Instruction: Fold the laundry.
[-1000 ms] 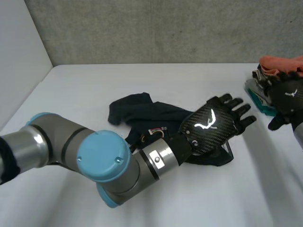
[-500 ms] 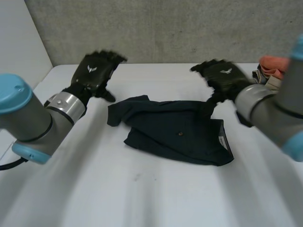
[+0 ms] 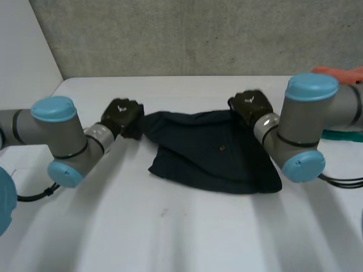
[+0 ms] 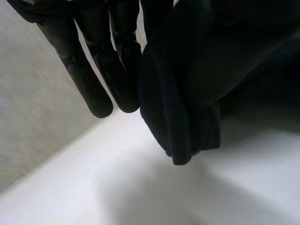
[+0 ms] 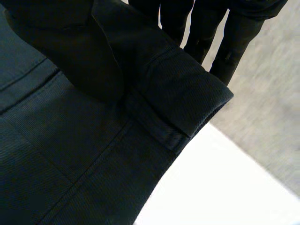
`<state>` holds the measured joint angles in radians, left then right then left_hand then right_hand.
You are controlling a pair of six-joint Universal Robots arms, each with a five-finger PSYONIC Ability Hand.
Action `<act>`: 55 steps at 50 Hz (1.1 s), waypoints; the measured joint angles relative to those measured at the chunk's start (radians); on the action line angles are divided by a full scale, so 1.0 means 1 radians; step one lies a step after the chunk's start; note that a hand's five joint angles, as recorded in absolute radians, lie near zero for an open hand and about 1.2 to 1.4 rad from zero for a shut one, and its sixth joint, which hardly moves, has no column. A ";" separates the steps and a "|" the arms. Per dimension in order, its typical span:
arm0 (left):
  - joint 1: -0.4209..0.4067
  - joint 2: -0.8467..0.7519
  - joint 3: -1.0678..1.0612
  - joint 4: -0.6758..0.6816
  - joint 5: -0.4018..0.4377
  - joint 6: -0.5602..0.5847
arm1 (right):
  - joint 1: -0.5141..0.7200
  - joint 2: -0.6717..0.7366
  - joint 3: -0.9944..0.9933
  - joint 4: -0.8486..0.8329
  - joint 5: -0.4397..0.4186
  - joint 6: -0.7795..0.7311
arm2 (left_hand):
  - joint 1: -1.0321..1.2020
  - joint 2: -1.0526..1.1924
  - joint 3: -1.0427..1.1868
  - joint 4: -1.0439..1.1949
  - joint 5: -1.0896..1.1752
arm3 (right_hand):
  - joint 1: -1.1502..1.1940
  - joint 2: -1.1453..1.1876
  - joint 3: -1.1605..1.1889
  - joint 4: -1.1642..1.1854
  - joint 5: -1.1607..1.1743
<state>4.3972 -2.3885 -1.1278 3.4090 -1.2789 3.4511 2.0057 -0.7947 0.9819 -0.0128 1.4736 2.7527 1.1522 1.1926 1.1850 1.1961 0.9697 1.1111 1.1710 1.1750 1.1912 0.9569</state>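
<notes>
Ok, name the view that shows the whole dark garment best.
Head view: nearly the whole dark garment shows, outline included. Left wrist view has a bunched corner, right wrist view a waistband corner.

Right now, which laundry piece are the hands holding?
The dark navy garment in the middle; the left hand and right hand each pinch a far corner. The orange piece and teal piece sit apart at the right edge.

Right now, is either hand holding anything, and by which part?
Both hold the dark garment. The left hand pinches its far left corner, and the right hand pinches its far right corner between thumb and fingers.
</notes>
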 measured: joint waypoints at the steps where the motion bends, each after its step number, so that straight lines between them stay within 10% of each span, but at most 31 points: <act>1: -0.004 0.027 -0.002 0.010 -0.017 -0.001 | 0.000 -0.028 0.006 -0.004 0.000 -0.023 | 0.000 0.000 0.001 0.001 0.001 | 0.000 0.000 0.001 0.000 0.000; 23: -0.005 0.866 -0.099 -0.152 -0.133 -0.004 | -0.019 -0.737 0.040 0.212 0.011 -0.239 | 0.000 0.002 0.007 0.001 0.001 | 0.000 0.000 0.011 0.004 0.003; 37: -0.005 0.602 0.008 -0.299 -0.132 0.003 | -0.018 -0.511 -0.035 0.359 0.003 -0.223 | 0.000 0.002 0.007 0.002 0.000 | 0.000 0.000 0.011 0.005 0.009; 55: -0.030 0.285 0.280 0.395 -0.156 0.032 | 0.023 -0.191 -0.087 -0.665 0.082 -0.148 | 0.000 0.002 0.008 0.005 0.010 | 0.000 0.000 0.011 0.009 0.022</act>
<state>4.3676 -2.1035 -0.8475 3.8044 -1.4354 3.4831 2.0290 -0.9855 0.8952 -0.6775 1.5554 2.6049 1.1522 1.1947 1.1925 1.2013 0.9795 1.1112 1.1710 1.1858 1.2001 0.9789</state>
